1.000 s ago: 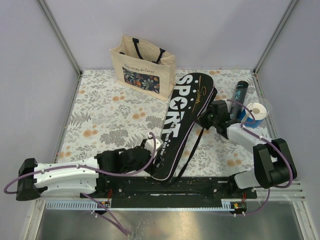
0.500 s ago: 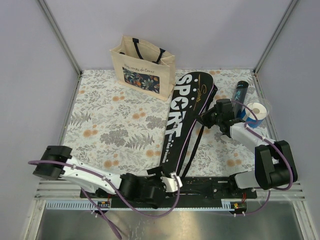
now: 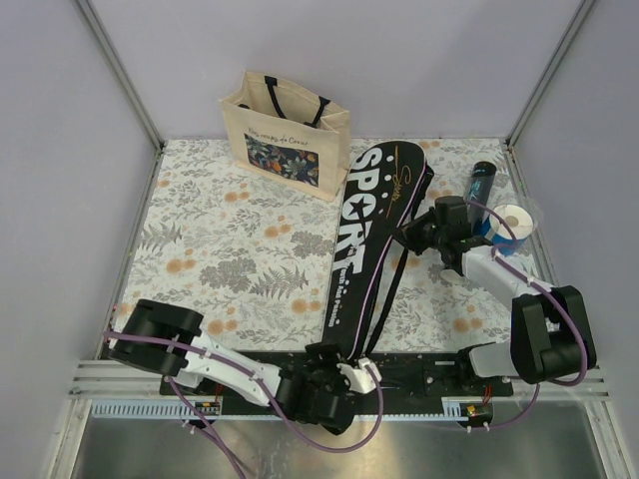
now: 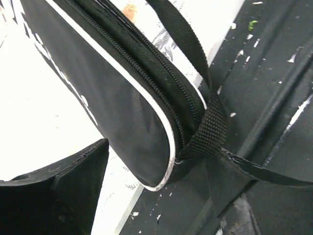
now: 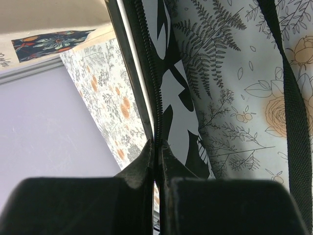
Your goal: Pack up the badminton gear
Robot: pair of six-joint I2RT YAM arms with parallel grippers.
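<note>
Cover [image 3: 361,239] swung straighter; left claw [image 3: 347,362] apart by its tip, right claw [image 3: 407,238] pinching its zipper.

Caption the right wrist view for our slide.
Right gripper pinches the zipper edge of the black racket cover.

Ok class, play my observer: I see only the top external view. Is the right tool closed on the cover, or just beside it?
Observer: Closed. The right wrist view shows the right tool pinching the cover along its zipper.
Operator: Is the zipper shut at the narrow end?
Observer: It looks open in the left wrist view; the strap wraps across that end.
Operator: Is the left tool gripping there?
Observer: No, the left tool is open, that end lying between its fingers.
</note>
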